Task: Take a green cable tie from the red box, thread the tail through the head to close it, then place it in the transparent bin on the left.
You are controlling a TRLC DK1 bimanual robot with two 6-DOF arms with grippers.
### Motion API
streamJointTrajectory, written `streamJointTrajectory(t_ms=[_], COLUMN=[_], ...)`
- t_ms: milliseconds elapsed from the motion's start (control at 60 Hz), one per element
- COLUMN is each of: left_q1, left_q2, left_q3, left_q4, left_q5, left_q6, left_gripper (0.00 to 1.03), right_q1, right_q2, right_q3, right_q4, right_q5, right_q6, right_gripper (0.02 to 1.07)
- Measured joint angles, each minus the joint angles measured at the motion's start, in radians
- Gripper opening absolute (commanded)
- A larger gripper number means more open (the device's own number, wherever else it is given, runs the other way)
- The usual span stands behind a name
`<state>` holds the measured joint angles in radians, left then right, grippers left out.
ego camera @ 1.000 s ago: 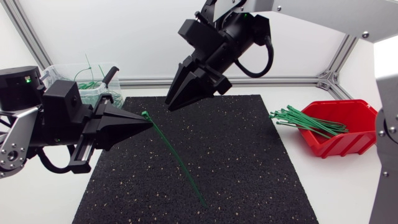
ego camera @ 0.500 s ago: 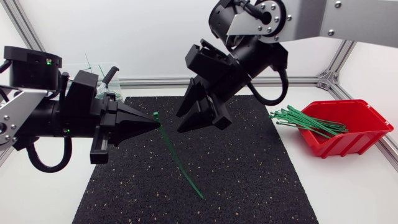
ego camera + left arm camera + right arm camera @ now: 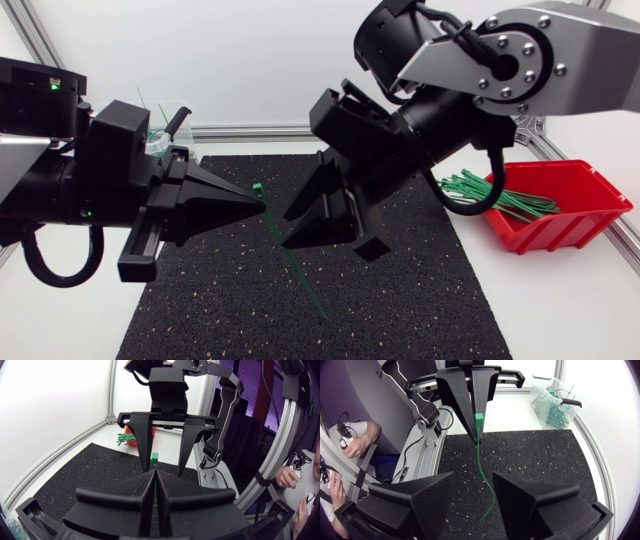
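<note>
Progress: one green plastic cable tie (image 3: pixel 290 262) is out of the red plastic box (image 3: pixel 565 232). The left jaws are clamped on it just below its head, and the tail droops toward the black speckled mat (image 3: pixel 400 300). The right jaws stand wide beside the strap, gripping nothing. Outstanding: threading, then delivery to the transparent plastic bin (image 3: pixel 551 400) (no loop formed yet). The right wrist view shows green ties inside the bin; in the head view the left arm covers most of it.

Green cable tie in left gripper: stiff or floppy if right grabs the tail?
Probably springy, not limp: the cable tie hangs from the left gripper gently curved. Thin and likely light, so its tail may deflect if the right gripper nudges it.
</note>
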<state>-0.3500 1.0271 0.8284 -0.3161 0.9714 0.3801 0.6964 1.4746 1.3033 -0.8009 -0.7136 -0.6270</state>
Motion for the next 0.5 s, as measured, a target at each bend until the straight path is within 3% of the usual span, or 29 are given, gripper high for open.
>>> streamJointTrajectory(t_ms=[317, 500], left_q1=[0.000, 0.000], left_q2=[0.000, 0.000], left_q3=[-0.005, -0.016], left_q4=[0.003, 0.014], left_q5=[0.037, 0.041], left_q6=[-0.014, -0.018], left_gripper=[0.03, 0.03], right_q1=[0.016, 0.016], right_q2=[-0.003, -0.008], right_q3=[-0.043, -0.048], right_q4=[0.106, 0.133], right_q5=[-0.034, -0.052], right_q6=[0.048, 0.062], right_gripper=[0.37, 0.14])
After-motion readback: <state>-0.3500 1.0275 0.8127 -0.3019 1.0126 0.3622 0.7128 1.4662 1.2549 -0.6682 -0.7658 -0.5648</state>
